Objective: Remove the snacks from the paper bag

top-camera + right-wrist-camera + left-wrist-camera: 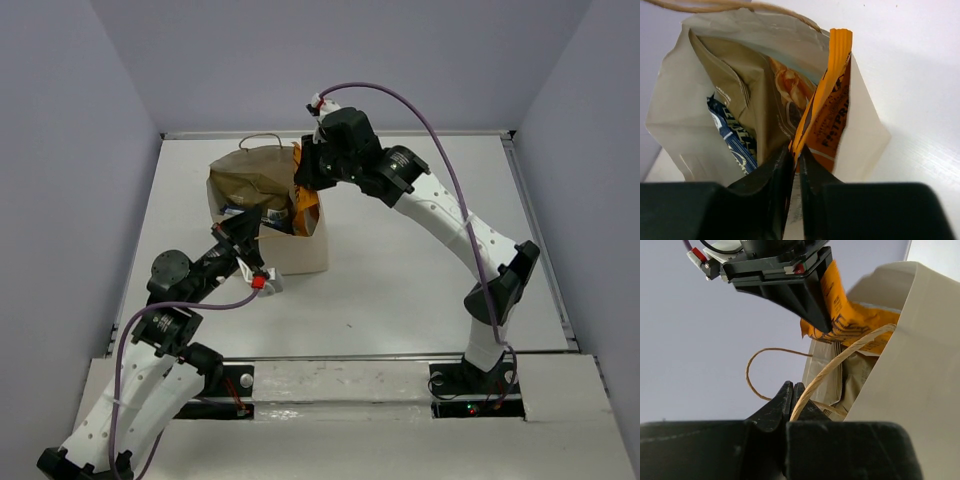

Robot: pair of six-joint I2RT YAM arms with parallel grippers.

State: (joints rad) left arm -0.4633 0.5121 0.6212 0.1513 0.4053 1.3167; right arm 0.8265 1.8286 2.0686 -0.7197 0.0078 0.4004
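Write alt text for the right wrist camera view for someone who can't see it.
The right gripper pinches the top edge of an orange chip bag standing inside the open paper bag. A dark blue snack bag lies deeper inside, to its left.

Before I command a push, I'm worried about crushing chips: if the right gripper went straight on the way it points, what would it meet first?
The orange chip bag pinched between the right gripper's fingers; beyond it, probably the paper bag's inside, though depth is unclear.
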